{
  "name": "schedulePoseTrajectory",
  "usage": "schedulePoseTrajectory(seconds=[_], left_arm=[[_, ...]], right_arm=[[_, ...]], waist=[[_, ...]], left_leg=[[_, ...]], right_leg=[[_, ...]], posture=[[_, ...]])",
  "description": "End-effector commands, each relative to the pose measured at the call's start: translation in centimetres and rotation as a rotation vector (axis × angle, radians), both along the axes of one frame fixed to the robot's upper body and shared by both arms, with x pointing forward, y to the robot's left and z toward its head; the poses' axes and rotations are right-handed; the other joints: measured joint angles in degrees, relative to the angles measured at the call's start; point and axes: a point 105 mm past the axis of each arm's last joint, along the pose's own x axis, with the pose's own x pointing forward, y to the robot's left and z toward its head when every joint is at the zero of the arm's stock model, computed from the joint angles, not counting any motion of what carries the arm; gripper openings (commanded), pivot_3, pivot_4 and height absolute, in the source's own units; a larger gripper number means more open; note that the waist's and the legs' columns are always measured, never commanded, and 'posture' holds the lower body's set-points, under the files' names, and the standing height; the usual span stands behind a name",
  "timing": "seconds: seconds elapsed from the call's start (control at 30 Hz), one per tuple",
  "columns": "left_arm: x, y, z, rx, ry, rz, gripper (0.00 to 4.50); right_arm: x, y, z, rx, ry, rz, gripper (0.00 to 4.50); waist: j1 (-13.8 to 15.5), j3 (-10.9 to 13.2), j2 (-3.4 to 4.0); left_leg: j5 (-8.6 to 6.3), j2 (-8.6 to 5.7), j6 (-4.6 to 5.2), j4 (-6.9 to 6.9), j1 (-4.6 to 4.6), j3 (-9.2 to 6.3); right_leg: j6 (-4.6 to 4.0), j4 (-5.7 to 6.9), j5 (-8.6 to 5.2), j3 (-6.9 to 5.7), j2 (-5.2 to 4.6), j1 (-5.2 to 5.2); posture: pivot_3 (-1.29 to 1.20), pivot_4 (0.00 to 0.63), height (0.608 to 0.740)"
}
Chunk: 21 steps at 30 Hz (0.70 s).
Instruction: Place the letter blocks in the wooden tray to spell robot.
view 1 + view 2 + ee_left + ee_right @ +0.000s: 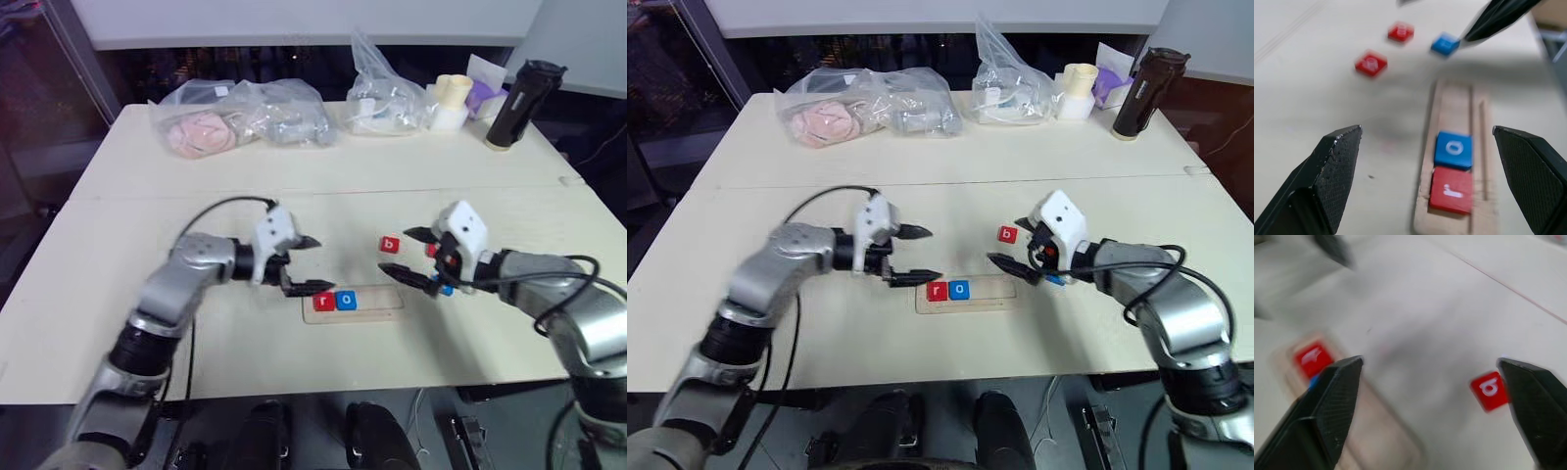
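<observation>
On the far left of the pale table (147,343), at its back edge, lie clear plastic bags (240,116) of soft goods.

The left gripper (305,264) hovers just left of the wooden tray (377,304), pointing toward it, its 2 black fingers (1332,171) spread wide apart and holding nothing.

The tray lies lengthwise across the near middle of the table. In its left end sit 2 letter blocks side by side and touching: a red r block (323,302) at the very end, then a blue o block (346,301) next to it. The rest of the tray to the right is bare wood.

Just beyond the tray, on the tabletop, rests a red b block (390,245), apart from the tray and near the right gripper.

The right gripper (413,258) hangs over the tray's right end, aimed left, its 2 fingers (1327,406) also wide apart with nothing between them. Under and beside it lie a small red block (1400,31) and a small blue block (1445,44); their letters cannot be read.

At the back right of the table stand another clear bag (384,93), a cream cup (452,98) and a dark bottle (521,98).
</observation>
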Motion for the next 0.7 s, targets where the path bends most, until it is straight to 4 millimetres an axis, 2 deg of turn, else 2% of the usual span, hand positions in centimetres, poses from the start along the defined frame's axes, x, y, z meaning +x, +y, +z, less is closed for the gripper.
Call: schedulePoseTrajectory(seconds=[0.03, 0.2, 0.27, 0.4, 0.57, 0.7], left_arm=[[-1.3, 1.4, 2.3, -0.063, -0.005, -0.023, 4.43], [-1.2, 4.2, 2.7, -0.051, -0.015, 0.079, 4.43], [-1.1, 4.8, 2.4, -0.029, -0.025, 0.111, 4.43], [-1.2, 5.5, 2.1, -0.025, -0.025, 0.146, 4.43], [-1.4, 5.5, 1.9, -0.012, -0.033, 0.155, 4.43], [-1.6, 5.9, 2.3, -0.014, -0.034, 0.159, 4.43]], right_arm=[[2.1, -0.6, 0.2, 0.009, -0.013, -0.19, 4.5], [3.8, -0.4, -0.8, 0.057, 0.052, -0.438, 4.5], [4.0, -0.1, -1.0, 0.059, 0.067, -0.48, 4.5], [4.1, -0.9, -2.2, 0.066, 0.128, -0.622, 4.5], [4.1, -1.0, -4.3, 0.087, 0.212, -0.672, 4.5], [4.4, 0.1, -5.8, 0.172, 0.304, -0.67, 4.5]], waist=[[0.0, 0.0, 0.0], [0.0, 0.0, 0.02], [0.1, 0.0, 0.03], [-0.1, 0.0, 0.03], [-0.6, 0.0, 0.04], [-1.5, 0.0, 0.05]], left_leg=[[0.0, 0.0, 0.0, 0.0, -0.01, 0.0], [0.02, -0.01, -0.06, -0.12, -0.05, 0.01], [0.02, -0.02, -0.07, -0.15, -0.07, 0.01], [0.01, -0.05, -0.08, -0.18, -0.07, 0.01], [0.01, -0.05, -0.09, -0.24, -0.07, 0.01], [0.04, -0.05, -0.13, -0.32, -0.05, 0.02]], right_leg=[[0.0, 0.0, 0.0, 0.0, 0.0, -0.02], [-0.02, 0.02, 0.01, 0.01, -0.01, -0.1], [-0.03, 0.03, 0.02, 0.01, -0.02, -0.13], [-0.06, 0.02, 0.03, 0.01, -0.05, -0.14], [-0.08, 0.02, 0.04, 0.01, -0.05, -0.17], [-0.07, 0.03, 0.05, 0.01, -0.04, -0.2]], posture=[[0.0, 0.15, 0.74], [0.0, 0.15, 0.74], [0.0, 0.15, 0.74], [0.0, 0.15, 0.74], [0.0, 0.15, 0.74], [0.0, 0.15, 0.74]])
